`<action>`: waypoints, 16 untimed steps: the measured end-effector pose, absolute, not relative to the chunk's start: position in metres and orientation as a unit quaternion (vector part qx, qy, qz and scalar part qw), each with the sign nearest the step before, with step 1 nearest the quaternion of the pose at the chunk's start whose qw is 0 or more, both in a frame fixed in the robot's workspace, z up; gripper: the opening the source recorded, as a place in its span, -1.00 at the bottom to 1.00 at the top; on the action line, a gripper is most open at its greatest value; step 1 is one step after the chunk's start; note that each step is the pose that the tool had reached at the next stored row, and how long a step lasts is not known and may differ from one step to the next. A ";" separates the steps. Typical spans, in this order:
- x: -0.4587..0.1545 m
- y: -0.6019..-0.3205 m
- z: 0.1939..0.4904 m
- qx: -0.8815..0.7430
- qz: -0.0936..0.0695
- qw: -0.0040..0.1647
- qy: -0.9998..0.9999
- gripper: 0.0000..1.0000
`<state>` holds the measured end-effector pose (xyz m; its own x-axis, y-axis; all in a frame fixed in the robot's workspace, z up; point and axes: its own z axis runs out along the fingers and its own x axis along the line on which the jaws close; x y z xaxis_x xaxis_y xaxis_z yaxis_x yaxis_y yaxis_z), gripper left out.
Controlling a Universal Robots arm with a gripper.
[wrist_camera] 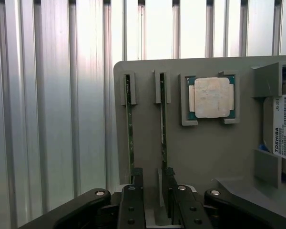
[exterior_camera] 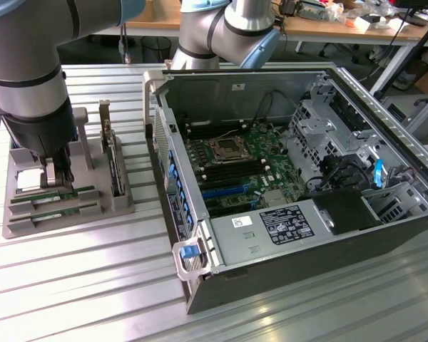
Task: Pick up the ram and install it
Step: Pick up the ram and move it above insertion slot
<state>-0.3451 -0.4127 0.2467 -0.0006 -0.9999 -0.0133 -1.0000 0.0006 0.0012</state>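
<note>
Gripper (exterior_camera: 58, 177) low over grey holder tray (exterior_camera: 28, 224) at exterior view's left, on slatted metal table (exterior_camera: 93, 292). Jaws partly open, bare tray visible between fingers (wrist_camera: 137, 188); nothing held.

Task item: ram (wrist_camera: 163, 119) stands on edge in a tray slot, next to processor chip (wrist_camera: 211, 98). Second ram stick (wrist_camera: 129, 129) is in the parallel slot, on the side away from the chip. Both seated in tray, not lifted.

Wrist view: fingertips sit at the near ends of the two sticks. One finger is just beside second ram stick, the other overlaps the end of ram. Contact w/ either stick: cannot tell.

Other items in tray: hard drive w/ Toshiba label (wrist_camera: 282, 126) beyond the chip; wider card w/ metal bracket (exterior_camera: 115, 167) upright on the tray side nearer the case.

Open PC case (exterior_camera: 271, 281) at exterior view's right, well apart from gripper. Motherboard (exterior_camera: 242, 160) exposed, memory slots beside CPU socket.
</note>
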 end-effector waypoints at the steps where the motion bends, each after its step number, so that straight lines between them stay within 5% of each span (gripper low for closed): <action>1: -0.345 -0.413 0.246 -0.707 0.005 0.004 0.707 -0.40; 16: -0.345 -0.413 0.243 -0.707 0.005 0.004 0.707 -0.40</action>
<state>-0.3451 -0.4132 0.2426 -0.0006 -0.9999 -0.0133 -1.0000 0.0006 0.0012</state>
